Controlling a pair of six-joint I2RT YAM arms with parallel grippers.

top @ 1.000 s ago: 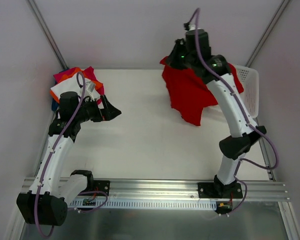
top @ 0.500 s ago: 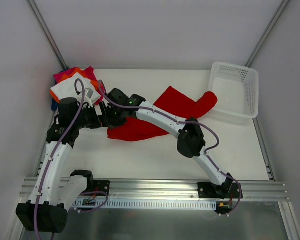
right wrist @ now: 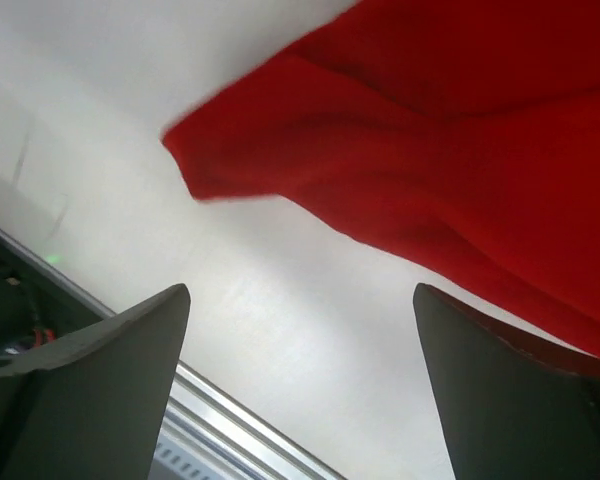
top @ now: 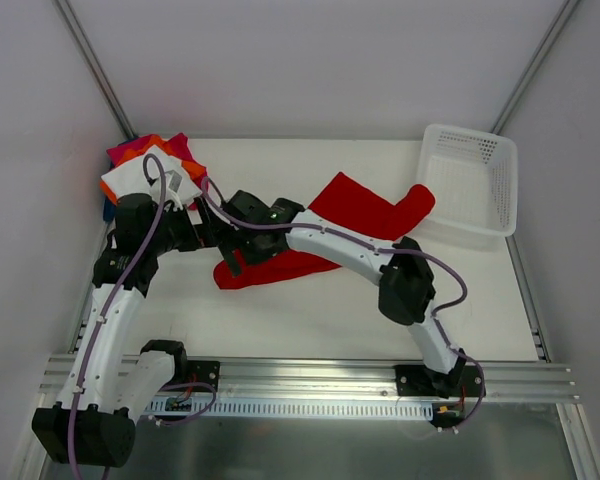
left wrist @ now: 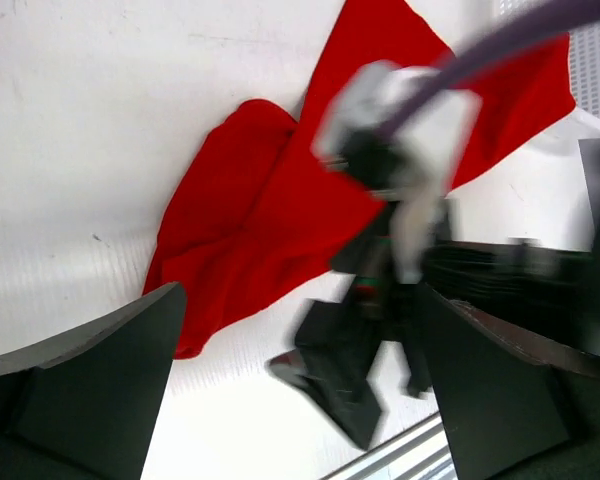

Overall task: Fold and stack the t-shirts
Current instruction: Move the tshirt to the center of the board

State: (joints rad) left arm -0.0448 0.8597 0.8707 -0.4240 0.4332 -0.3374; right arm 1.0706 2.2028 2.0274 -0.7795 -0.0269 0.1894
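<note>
Right hand [top: 230, 258] has sprung apart, dropping the red t-shirt [top: 365, 212] crumpled on the table [top: 310, 310] just beneath it. Left hand [top: 202, 235], also apart, hovers alongside. Spreading the cloth flat should come before folding.

Red t-shirt [top: 365, 212] lies rumpled at centre; folded t-shirts [top: 140, 172] stacked far left

From high above the near edge, one camera takes in the whole white tabletop [top: 310, 310]. Both wrist cameras hang over its left part, each catching the crumpled bright red cloth t-shirt [left wrist: 260, 230].
</note>
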